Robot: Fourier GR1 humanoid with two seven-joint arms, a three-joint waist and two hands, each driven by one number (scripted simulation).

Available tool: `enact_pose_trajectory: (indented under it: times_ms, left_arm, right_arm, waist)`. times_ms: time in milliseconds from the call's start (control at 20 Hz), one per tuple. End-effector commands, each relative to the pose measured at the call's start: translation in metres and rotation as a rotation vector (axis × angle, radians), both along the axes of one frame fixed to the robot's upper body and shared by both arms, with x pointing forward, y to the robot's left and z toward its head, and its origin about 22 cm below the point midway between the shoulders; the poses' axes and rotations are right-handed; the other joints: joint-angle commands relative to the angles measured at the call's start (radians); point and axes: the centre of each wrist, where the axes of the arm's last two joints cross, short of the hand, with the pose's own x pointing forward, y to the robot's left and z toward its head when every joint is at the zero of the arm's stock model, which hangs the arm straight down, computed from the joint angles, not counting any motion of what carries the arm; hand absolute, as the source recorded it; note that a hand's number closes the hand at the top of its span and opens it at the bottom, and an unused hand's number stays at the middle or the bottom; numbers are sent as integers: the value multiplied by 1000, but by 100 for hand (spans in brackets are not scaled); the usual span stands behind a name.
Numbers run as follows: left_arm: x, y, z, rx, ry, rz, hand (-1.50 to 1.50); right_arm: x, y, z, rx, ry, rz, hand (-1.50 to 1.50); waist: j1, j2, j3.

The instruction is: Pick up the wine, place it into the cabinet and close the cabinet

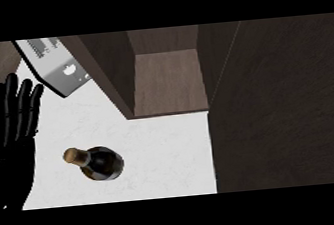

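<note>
My left hand (11, 115) is resting at the view's left edge, fingers straight and up, holding nothing; my right hand is not showing. Just right of and below that hand, the wine (100, 163) is standing upright on the white counter (166, 149), seen from above: a dark, round-shouldered bottle with a tan cork pointing toward the upper left. It is touching nothing. Beyond it, the cabinet (168, 79) is standing open, its wooden shelf bare, with the door (281, 104) swung out along the right. A grey appliance (58, 66) is sitting at the upper left.

I am judging the bottle to be glass: stiff, fairly heavy, smooth enough to slip, and breakable if tipped. I am favouring a hold round the body below the shoulder, not the narrow neck, keeping it upright on its way to the shelf.
</note>
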Motion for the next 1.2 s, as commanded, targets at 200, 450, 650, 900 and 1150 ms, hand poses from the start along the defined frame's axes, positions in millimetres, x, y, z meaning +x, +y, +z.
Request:
enact_pose_trajectory:
  times_ms: [200, 450, 650, 900, 1150]
  left_arm:
    - [-50, -48, -5, 29, 0, -161, -150]
    - [-72, -60, -29, -206, 236, -315, -150]
    - [-86, -88, -5, -216, 251, -322, -150]
    - [-103, -104, 9, -211, 230, -313, -150]
    - [-110, -107, 18, -230, 233, -324, -150]
  right_arm:
    - [-39, 2, -3, 4, 10, 49, -150]
    - [-53, 16, -7, -7, 179, 259, -150]
    - [-60, 6, 17, -22, 182, 280, -150]
    - [-84, 14, 43, -20, 164, 252, -150]
    - [-71, 19, 41, -21, 180, 284, -150]
  waist:
    - [20, -4, -7]
    - [27, -6, -8]
    - [21, -2, -7]
    - [21, -2, -7]
    - [23, 0, -7]
